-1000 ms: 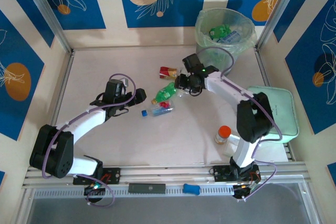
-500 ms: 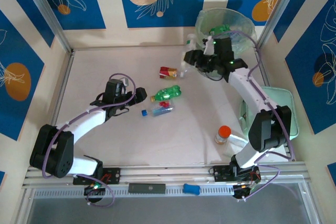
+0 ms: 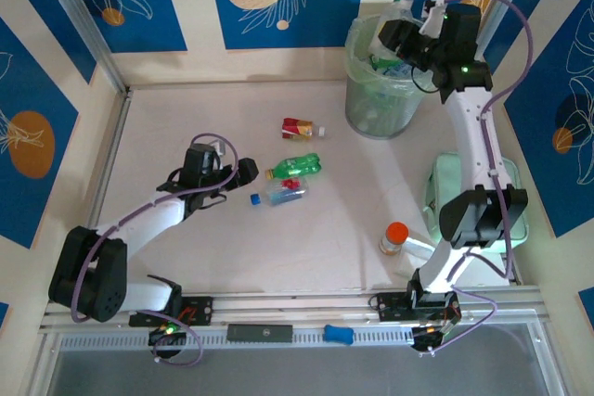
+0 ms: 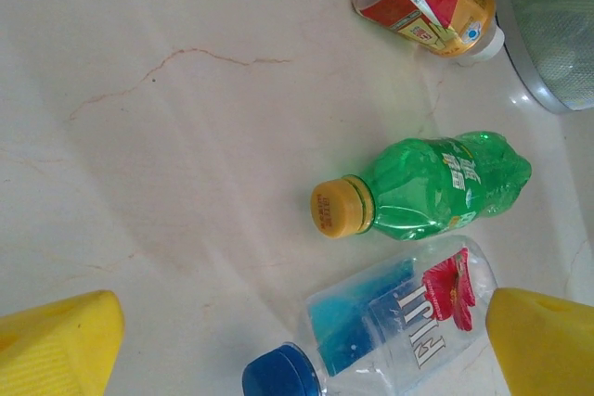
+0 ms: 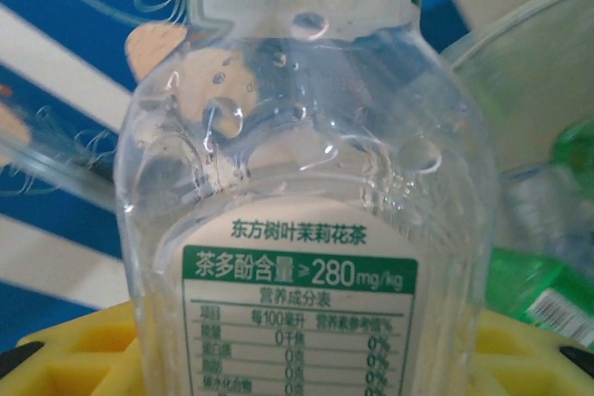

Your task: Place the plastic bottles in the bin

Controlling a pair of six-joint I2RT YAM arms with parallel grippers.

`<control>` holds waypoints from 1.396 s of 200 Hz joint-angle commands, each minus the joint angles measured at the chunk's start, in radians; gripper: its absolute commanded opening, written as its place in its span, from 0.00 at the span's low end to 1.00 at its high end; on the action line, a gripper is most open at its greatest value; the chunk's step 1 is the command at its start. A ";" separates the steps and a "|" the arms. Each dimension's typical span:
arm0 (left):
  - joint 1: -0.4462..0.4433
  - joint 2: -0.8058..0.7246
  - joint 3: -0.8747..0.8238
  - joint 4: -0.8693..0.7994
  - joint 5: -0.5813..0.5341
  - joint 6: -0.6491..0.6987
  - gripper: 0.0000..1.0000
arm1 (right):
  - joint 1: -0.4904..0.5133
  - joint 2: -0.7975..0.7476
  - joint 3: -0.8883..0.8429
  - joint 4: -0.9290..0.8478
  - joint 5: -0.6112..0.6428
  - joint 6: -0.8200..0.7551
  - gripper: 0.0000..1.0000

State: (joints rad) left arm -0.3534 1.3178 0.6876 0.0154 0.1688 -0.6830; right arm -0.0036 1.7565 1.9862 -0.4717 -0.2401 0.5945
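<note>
Looking at the right tool [image 3: 401, 36], we find it clamped on a clear bottle [image 3: 397, 8] raised above the mouth of the bin [image 3: 369, 108] at the bench's [image 3: 186, 257] far right corner. From the right wrist this bottle [image 5: 297, 229] is cut off at both neck and base, and only the tops of the yellow pads [image 5: 65, 350] show beside it. The bin's contents are blurred behind the liner [image 3: 445, 67], though something green [image 5: 529, 294] lies inside. Our left tool [image 3: 237, 178] stands wide open and empty, low over mid-bench. Three bottles lie loose just beyond it: a red-and-gold bottle [image 4: 427, 2] clipped by the top edge, a green bottle [image 4: 436, 187], and a blue-capped bottle [image 4: 390, 326] cut off below. The right arm [image 3: 478, 136] crosses the mint tray [image 3: 444, 183], hiding much of it. An orange-capped jar [image 3: 394, 238] stands near that arm's base.
</note>
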 commanded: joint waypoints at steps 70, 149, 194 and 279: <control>0.014 -0.084 -0.035 -0.023 -0.011 -0.003 1.00 | 0.000 0.369 0.447 -0.368 0.057 -0.075 0.46; 0.014 -0.129 -0.053 -0.051 -0.037 0.005 1.00 | 0.005 0.439 0.505 -0.387 0.051 -0.045 0.73; 0.013 -0.128 -0.051 -0.038 -0.028 0.003 1.00 | 0.001 0.416 0.567 -0.429 0.070 -0.060 0.79; 0.010 -0.060 -0.029 0.103 0.168 0.053 1.00 | 0.092 0.051 0.091 -0.270 0.088 -0.139 0.82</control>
State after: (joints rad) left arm -0.3534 1.2293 0.6430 0.0330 0.2287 -0.6674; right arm 0.0380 1.9274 2.2116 -0.8230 -0.1402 0.5014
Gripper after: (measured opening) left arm 0.997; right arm 0.810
